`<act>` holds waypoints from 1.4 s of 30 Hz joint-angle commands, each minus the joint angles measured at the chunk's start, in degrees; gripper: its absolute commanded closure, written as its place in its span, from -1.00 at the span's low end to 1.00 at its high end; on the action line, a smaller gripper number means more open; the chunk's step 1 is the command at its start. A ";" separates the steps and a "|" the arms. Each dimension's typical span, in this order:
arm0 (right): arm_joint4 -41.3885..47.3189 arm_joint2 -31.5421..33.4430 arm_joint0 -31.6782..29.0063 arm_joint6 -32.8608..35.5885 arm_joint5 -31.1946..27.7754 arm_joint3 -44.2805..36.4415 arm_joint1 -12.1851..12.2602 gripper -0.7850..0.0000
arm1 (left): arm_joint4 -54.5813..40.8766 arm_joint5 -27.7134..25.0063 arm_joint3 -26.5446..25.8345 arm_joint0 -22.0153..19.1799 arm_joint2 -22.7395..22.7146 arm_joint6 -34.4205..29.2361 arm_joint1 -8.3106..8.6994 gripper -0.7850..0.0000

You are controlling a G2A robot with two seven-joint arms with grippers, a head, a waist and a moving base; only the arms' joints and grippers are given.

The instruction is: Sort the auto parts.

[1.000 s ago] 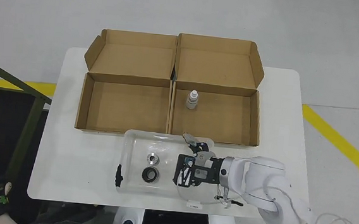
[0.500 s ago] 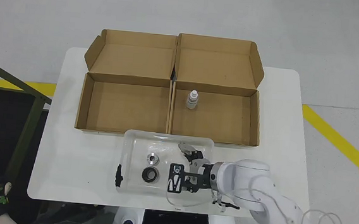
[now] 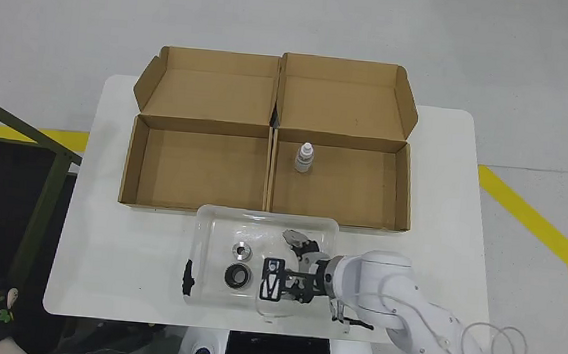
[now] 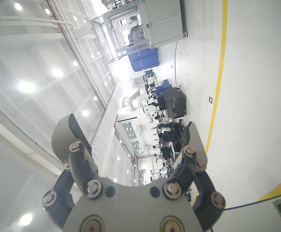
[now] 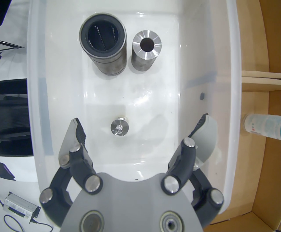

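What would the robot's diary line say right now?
right gripper: open over clear bin | bin holds: bearing, sleeve, small pin | left gripper: open

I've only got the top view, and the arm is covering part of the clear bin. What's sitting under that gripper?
Observer: The right wrist view shows a small metal pin on the floor of the bin. It is in line with the gap of the right gripper and untouched.
Operator: Is that gripper open?
Observer: Yes, wide open, holding nothing.
Operator: And the other arm?
Observer: The left gripper is open too, and empty.
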 commanded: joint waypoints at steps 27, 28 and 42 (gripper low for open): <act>5.75 -3.48 4.40 3.48 -1.44 2.30 -0.34 1.00 | 0.00 0.00 0.00 0.00 0.00 0.00 0.00 -1.00; 5.76 -3.23 4.28 2.79 -1.68 1.99 -0.24 1.00 | 0.00 0.00 0.00 0.00 0.00 0.00 0.00 -1.00; 2.62 3.69 1.30 -15.70 -4.59 -2.67 1.37 1.00 | 0.00 0.00 0.00 0.00 0.00 0.00 0.00 -1.00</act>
